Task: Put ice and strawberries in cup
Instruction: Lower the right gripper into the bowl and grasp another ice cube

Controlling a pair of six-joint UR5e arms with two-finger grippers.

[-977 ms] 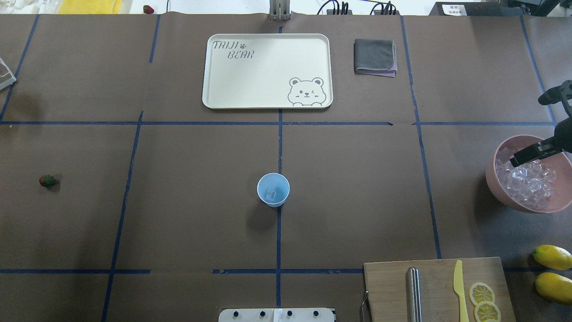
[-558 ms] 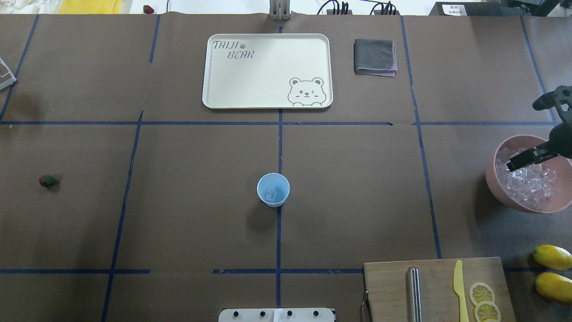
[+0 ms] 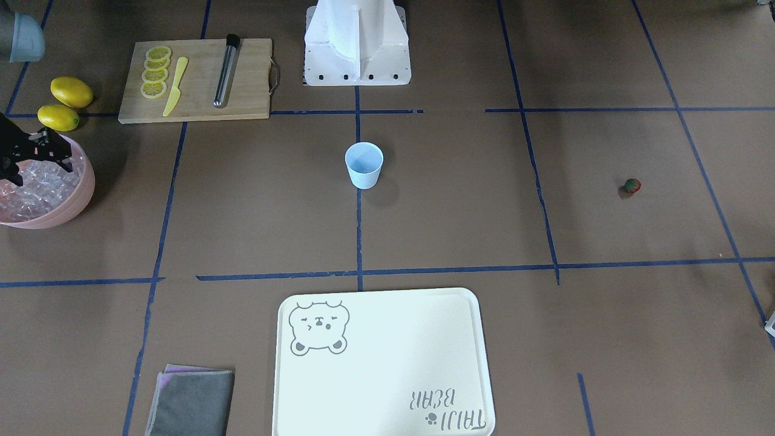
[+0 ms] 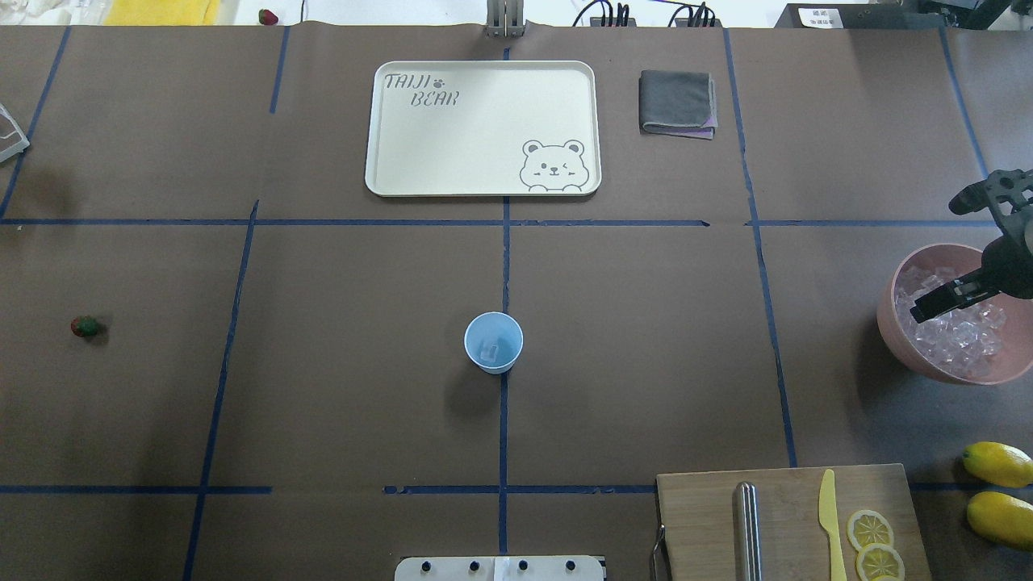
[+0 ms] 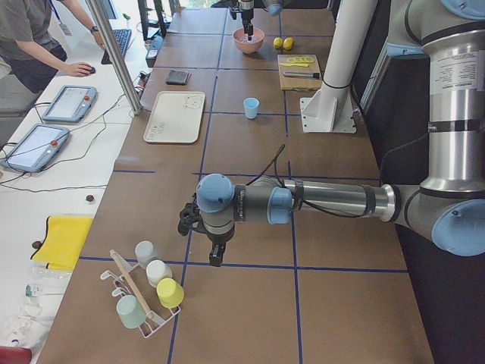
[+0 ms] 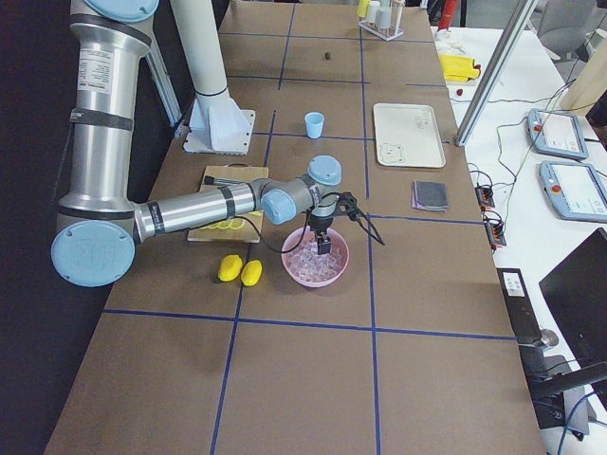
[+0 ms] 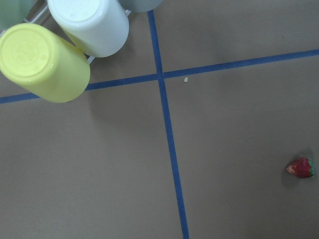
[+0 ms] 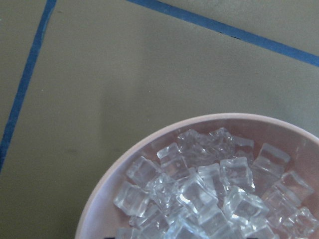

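The light blue cup [image 4: 493, 342] stands upright mid-table with one ice cube [image 4: 489, 350] in it; it also shows in the front view [image 3: 364, 165]. The heap of ice [image 4: 956, 332] fills the pink bowl [image 4: 888, 327] at the right edge and shows close in the right wrist view [image 8: 199, 191]. My right gripper [image 4: 940, 302] hangs just above the ice, jaws apart and empty in the front view [image 3: 36, 171]. The strawberry [image 4: 85, 326] lies alone far left, and in the left wrist view [image 7: 300, 168]. My left gripper [image 5: 216, 254] shows only in the left side view, beyond the strawberry; I cannot tell whether its jaws are open or closed.
A cream bear tray [image 4: 379, 161] and a folded grey cloth [image 4: 676, 103] lie at the back. A cutting board [image 4: 702, 516] with a yellow knife, lemon slices and a metal rod sits front right, beside two lemons [image 4: 999, 492]. A rack of upturned cups [image 7: 45, 62] stands at the left end.
My right gripper has shifted slightly toward the robot's side and sunk lower over the ice in the pink bowl. The cup and strawberry have not moved.
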